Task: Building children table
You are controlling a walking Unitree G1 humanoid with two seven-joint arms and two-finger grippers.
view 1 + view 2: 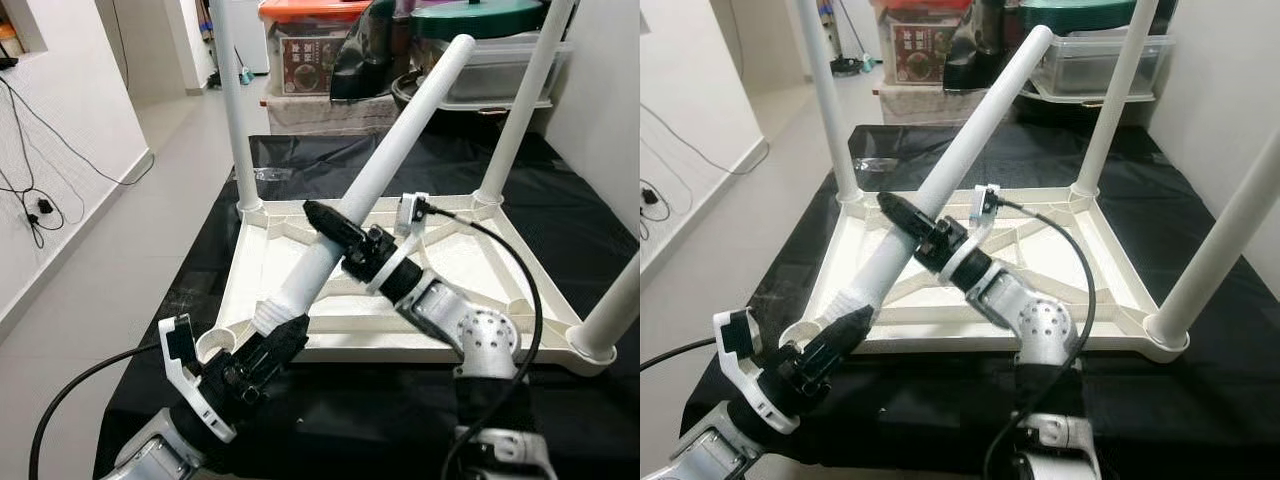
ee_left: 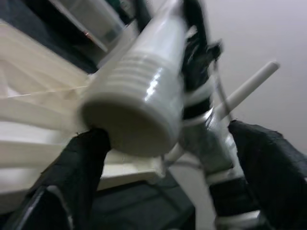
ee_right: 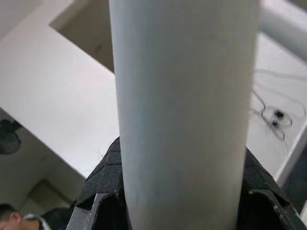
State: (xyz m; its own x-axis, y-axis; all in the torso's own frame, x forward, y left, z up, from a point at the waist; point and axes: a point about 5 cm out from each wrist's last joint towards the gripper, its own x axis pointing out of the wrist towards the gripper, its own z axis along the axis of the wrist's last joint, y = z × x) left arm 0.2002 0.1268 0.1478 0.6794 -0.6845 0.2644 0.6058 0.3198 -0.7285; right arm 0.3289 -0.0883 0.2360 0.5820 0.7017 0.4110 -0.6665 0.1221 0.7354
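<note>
A white table leg (image 1: 390, 165) is clenched mid-shaft by the right claw (image 1: 335, 232), tilted over the upturned tabletop (image 1: 470, 270). Its threaded end (image 1: 275, 315) lies between the open fingers of the left claw (image 1: 262, 352), beside the empty corner socket (image 1: 215, 345).

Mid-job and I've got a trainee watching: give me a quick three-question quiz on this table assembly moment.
1. True or false: the tabletop lies upside down on the black cloth.
2. How many legs stand in corner sockets? A) one B) three C) four
3. Fill in: the right end effector grips the loose leg at its ____.

Key: 1 true. 2 B; the near left socket is open. 3 middle; the left end effector is at its threaded end.
</note>
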